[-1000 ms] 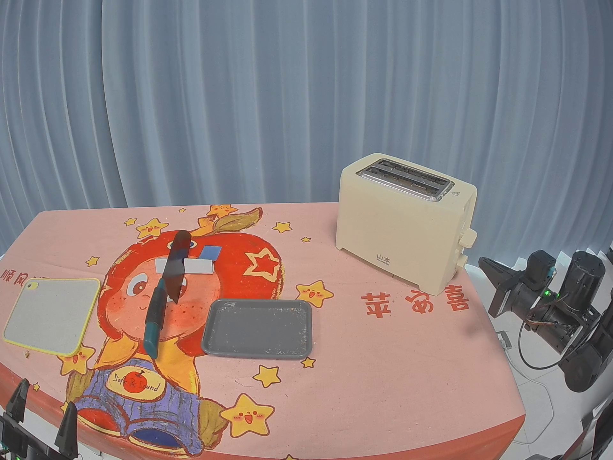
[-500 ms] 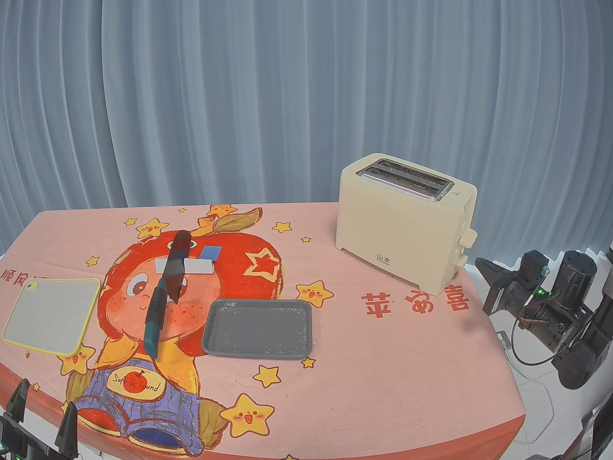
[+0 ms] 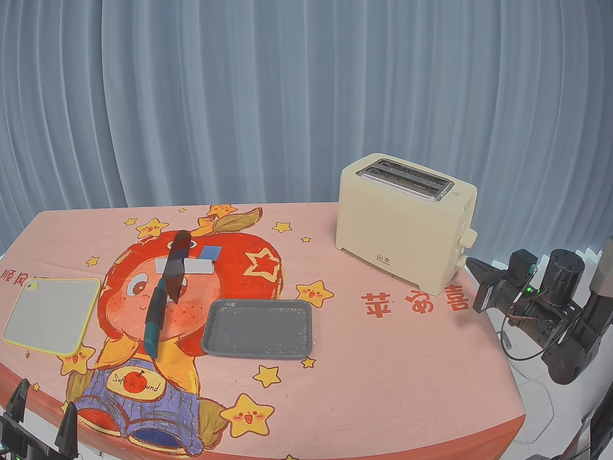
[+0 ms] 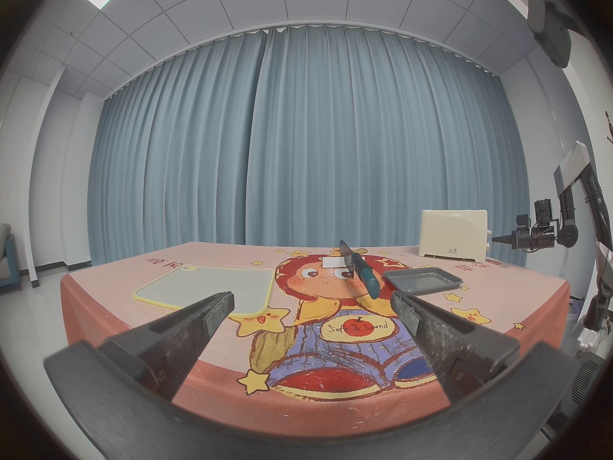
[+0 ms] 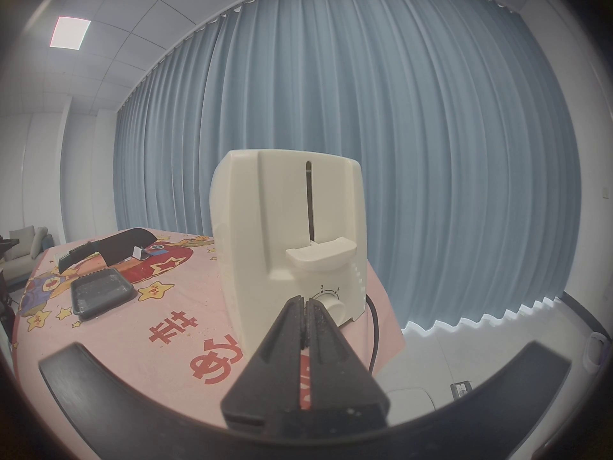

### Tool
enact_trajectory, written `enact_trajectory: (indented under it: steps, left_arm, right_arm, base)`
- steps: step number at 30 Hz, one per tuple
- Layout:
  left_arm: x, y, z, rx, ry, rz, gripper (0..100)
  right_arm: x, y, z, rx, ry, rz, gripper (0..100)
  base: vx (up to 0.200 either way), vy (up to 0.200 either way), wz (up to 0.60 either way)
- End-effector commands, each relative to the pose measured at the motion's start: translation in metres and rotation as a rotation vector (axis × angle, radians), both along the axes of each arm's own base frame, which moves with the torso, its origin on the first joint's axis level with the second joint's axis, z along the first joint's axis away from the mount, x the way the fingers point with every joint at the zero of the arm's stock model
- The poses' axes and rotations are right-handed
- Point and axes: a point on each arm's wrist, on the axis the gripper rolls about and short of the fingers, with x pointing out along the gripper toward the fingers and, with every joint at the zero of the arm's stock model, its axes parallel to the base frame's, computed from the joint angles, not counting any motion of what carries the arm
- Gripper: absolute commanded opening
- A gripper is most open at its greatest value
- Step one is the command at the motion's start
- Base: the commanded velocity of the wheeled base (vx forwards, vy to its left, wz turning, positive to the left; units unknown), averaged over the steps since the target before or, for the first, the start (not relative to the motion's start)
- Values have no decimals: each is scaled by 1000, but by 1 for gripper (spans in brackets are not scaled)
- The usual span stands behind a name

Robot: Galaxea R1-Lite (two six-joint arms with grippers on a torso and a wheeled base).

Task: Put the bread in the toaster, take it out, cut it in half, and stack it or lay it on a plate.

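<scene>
The cream toaster (image 3: pixel 405 222) stands at the table's back right; I cannot tell what its two top slots hold. Its lever (image 5: pixel 321 252) sits low in the end slot. My right gripper (image 3: pixel 474 265) is shut and empty, just off the table's right edge, pointing at the toaster's lever end, with the fingertips (image 5: pixel 305 308) close below the dial. My left gripper (image 3: pixel 41 411) is open and empty at the front left corner, above table height. A dark knife (image 3: pixel 163 289) with a teal handle rests on a white block. A grey plate (image 3: pixel 257 328) lies at the table's middle.
A grey cutting board (image 3: pixel 52 315) with a yellow rim lies at the left edge. A blue-grey curtain hangs behind the table. The toaster's cord (image 5: pixel 373 327) drops off the right side. Bare cloth stretches between plate and toaster.
My right gripper has moved left toward the toaster's lever end. The left gripper and the things on the table have stayed put.
</scene>
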Motion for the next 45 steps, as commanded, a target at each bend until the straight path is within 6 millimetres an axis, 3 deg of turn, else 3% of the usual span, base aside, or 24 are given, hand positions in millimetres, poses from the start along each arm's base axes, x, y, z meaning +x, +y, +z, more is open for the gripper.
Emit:
enact_trajectory:
  steps: [1,45]
  left_arm:
    - [1,0,-5,0,18,1,100]
    - [1,0,-5,0,18,1,100]
  right_arm:
    - [6,1,-5,-1,3,-2,0]
    - [18,2,-16,7,24,-8,0]
  base:
    - [0,0,0]
    - [0,0,0]
